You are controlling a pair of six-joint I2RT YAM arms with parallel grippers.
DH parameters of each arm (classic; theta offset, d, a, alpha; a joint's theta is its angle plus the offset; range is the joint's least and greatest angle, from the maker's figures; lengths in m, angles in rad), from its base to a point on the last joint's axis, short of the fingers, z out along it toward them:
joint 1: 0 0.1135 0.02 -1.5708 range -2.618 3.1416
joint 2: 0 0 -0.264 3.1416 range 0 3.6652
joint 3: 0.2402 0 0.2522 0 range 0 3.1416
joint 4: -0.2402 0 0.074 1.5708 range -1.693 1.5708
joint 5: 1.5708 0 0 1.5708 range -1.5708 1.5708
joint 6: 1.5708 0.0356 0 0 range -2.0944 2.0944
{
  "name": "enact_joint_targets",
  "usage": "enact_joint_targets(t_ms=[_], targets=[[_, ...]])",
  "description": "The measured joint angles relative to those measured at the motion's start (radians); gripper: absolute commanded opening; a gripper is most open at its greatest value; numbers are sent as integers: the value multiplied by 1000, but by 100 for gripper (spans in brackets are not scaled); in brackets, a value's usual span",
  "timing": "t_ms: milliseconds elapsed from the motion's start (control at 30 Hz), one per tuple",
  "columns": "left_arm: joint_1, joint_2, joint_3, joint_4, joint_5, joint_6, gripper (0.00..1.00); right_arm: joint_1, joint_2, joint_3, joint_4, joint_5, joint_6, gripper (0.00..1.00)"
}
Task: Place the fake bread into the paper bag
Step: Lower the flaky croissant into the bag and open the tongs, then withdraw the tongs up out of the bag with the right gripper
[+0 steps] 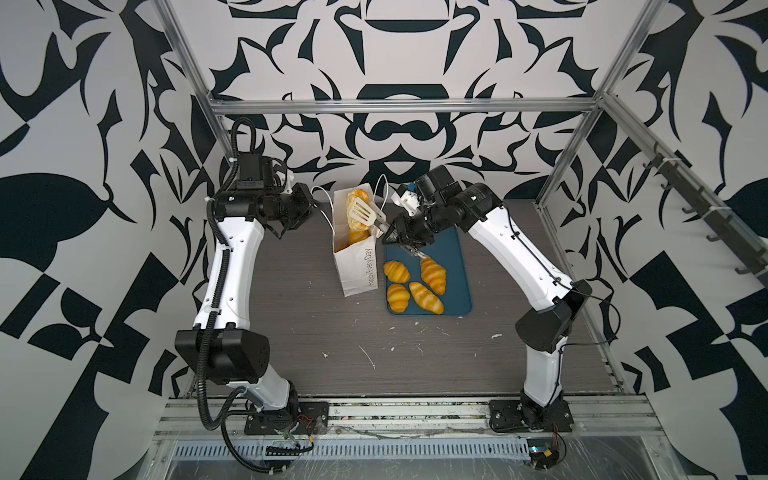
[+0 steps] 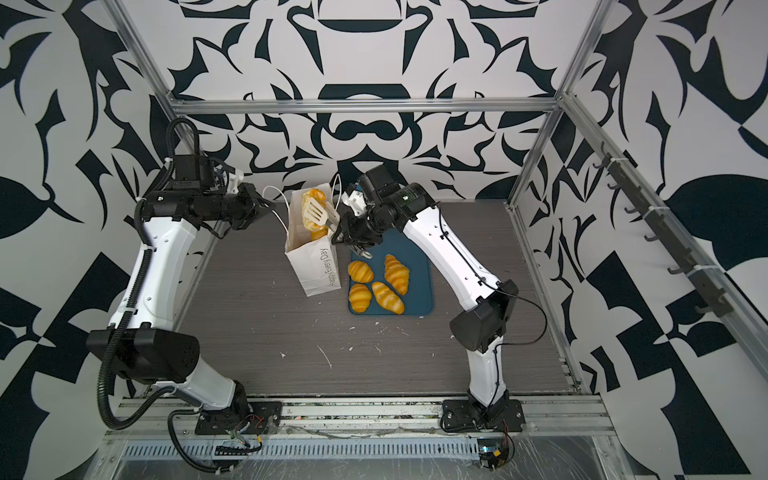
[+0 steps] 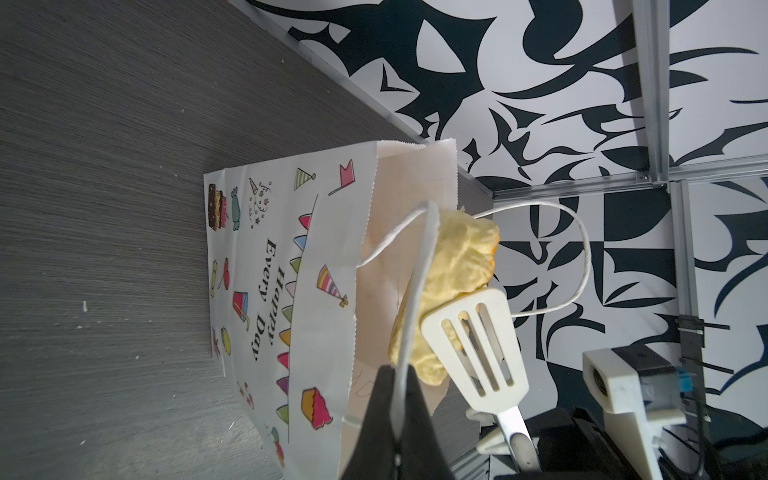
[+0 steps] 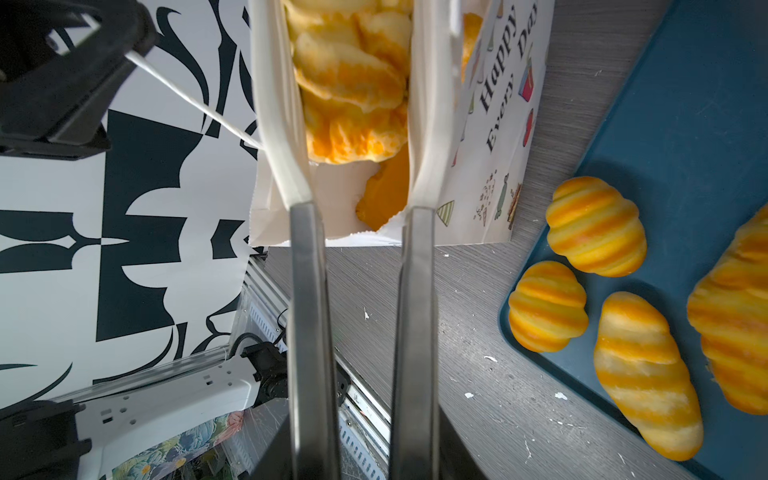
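The left hand is closed on the cord handle of the paper bag — the left wrist view shows the pinch. The right hand grips the tongs, whose white blades flank a plaited loaf of fake bread, partly out of the bag's open mouth. The right wrist view and both top views show another orange piece deeper inside. In both top views four more pieces lie on the blue tray, just right of the bag.
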State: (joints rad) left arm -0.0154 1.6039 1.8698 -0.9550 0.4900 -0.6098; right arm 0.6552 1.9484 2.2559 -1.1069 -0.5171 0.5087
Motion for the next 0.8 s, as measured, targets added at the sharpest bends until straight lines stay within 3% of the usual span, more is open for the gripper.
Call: enact_joint_targets(t_ms=[800], targets=[[0, 11, 11, -5, -1, 0, 0, -1, 64, 107, -36, 7, -30, 46]])
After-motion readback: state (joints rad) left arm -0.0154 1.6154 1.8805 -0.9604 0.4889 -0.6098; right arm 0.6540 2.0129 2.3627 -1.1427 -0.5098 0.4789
